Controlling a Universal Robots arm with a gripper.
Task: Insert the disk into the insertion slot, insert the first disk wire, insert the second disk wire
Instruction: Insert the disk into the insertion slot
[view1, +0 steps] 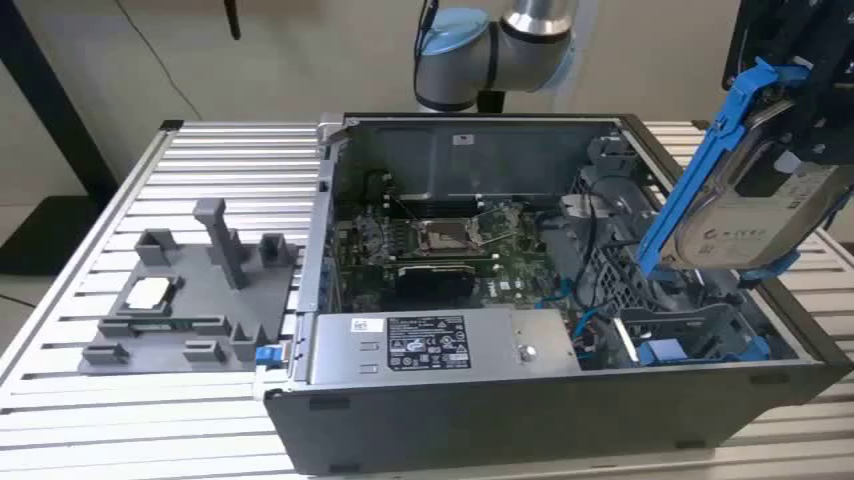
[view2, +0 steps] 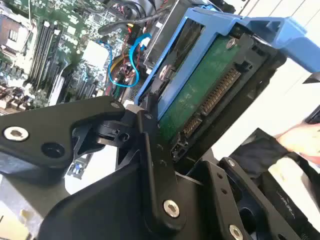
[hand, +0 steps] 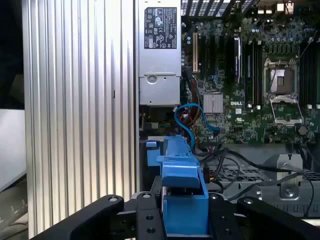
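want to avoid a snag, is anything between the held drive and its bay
Nothing visible blocks it: the claw holds the drive in the air above the bay. Loose black cables and a blue cable lie close beside the bay and might snag.

Even bright light, soft shadows (some washed-out glare)
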